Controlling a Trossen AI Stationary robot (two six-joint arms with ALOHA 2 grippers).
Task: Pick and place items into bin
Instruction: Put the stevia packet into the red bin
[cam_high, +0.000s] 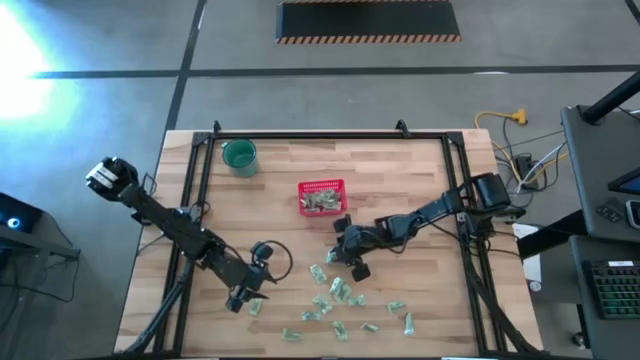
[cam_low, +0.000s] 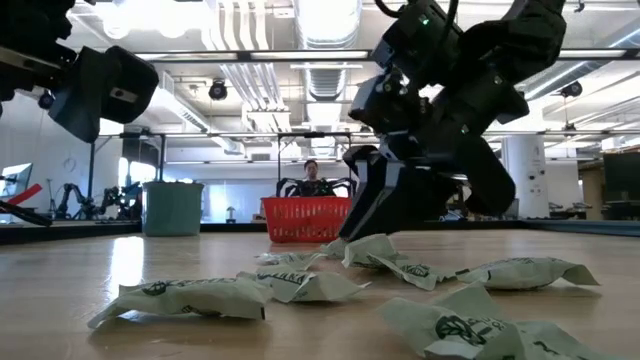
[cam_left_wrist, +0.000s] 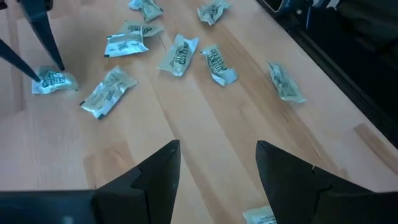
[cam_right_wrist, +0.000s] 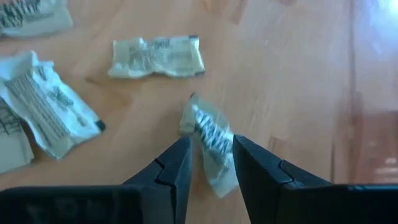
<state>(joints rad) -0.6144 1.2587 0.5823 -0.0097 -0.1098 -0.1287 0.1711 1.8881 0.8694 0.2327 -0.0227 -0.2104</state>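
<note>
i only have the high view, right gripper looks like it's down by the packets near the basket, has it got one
Observer: Not yet. In the right wrist view the right gripper has a crinkly packet standing on edge between its open fingers.
Operator: is the left gripper holding anything
Observer: No. The left gripper is open over bare wood; loose packets lie ahead of it.
Operator: anybody near the table
Observer: The low view shows a person in the room behind the red basket.
</note>
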